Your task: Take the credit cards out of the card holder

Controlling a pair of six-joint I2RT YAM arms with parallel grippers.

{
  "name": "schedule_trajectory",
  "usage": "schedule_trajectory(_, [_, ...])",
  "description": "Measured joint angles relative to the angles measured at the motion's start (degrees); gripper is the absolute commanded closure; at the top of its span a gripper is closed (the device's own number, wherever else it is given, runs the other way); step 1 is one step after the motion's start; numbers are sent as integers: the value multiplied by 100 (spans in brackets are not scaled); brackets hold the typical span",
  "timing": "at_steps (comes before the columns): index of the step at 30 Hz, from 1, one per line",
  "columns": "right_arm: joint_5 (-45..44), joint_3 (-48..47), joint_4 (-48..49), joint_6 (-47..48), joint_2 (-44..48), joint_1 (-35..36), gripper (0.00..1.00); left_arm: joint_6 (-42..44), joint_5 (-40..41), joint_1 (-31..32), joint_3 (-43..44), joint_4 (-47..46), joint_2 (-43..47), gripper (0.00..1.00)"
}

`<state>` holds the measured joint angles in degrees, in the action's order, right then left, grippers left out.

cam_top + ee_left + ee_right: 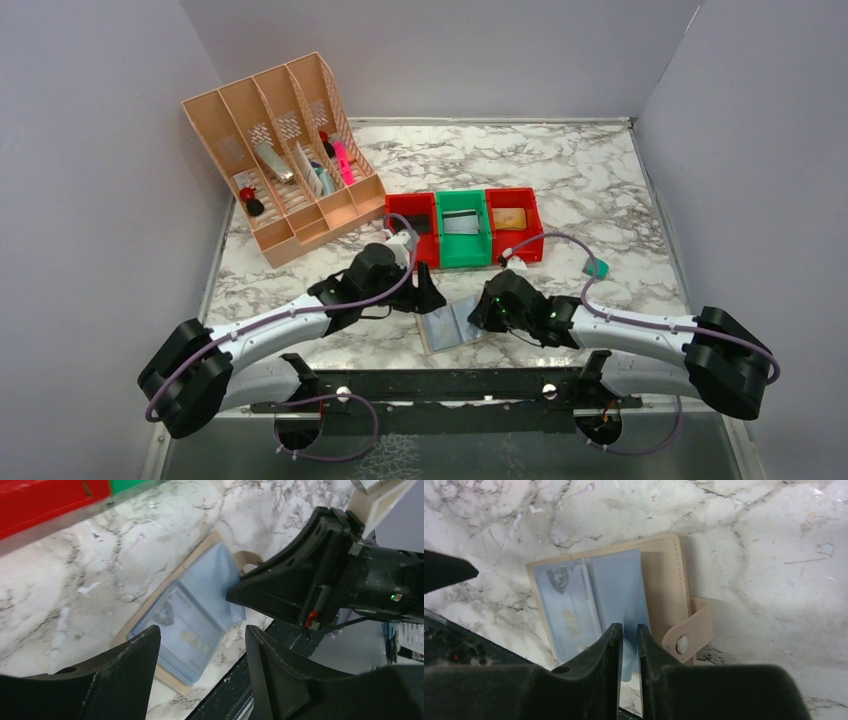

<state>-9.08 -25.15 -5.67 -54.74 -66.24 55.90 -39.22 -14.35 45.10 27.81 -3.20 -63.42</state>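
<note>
The card holder (452,322) lies open on the marble near the front edge, tan outside with a snap tab (682,644) and pale blue-grey panels inside. A card marked VIP (569,615) sits in its left panel and also shows in the left wrist view (192,630). My right gripper (629,626) is closed on the edge of a raised blue panel (624,595) at the holder's right side (480,312). My left gripper (201,630) is open and empty, hovering just above the holder's left part (430,295).
Two red bins (514,222) (412,222) and a green bin (462,226) stand in a row just beyond the holder, with cards in them. A peach desk organizer (285,160) stands at the back left. A teal clip (597,268) lies to the right. A black rail (440,385) runs along the front edge.
</note>
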Motion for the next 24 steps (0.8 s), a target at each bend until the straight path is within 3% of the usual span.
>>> schedule_trajectory(9, [-662,-363,-1154,-313,-190,-4,64,17,70,494,385,-184,-837,36])
schedule_trajectory(19, [-1408,-841,-2667,-264,319,-7,62,26,374,496,400,-37,-863,36])
schedule_trajectory(24, [-1349,-1244,-2857,44,544,-15,61,28,595,496,400,116,-763,36])
